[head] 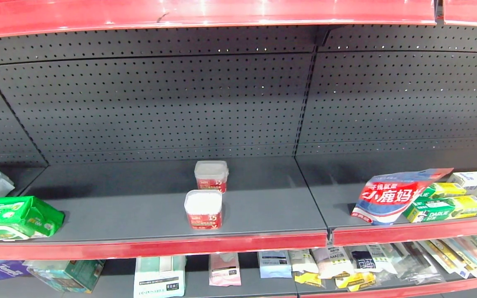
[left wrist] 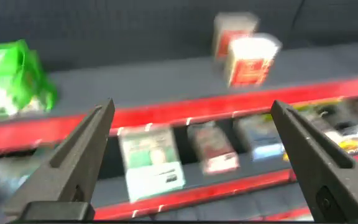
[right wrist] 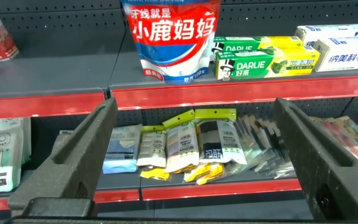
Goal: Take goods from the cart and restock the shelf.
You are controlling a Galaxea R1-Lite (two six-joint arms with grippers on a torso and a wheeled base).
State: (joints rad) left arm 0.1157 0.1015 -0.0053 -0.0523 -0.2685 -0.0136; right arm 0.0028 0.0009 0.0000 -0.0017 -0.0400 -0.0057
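On the shelf (head: 151, 244), head view: front tub (head: 203, 209) mid-board by the front edge, rear tub (head: 211, 176) just behind it. Green pack (head: 15, 215) at the left end; pouch (head: 391, 194) and toothpaste boxes (head: 443, 203) in the right bay.

Left wrist view: left gripper (left wrist: 191, 106) spread wide, holding nothing; both tubs beyond it, close together.

Right wrist view: right gripper (right wrist: 196, 102) spread wide, empty; pouch and toothpaste boxes beyond, untouched.

A green tissue pack (head: 15, 216) lies left, toothpaste boxes (head: 443, 203) right.
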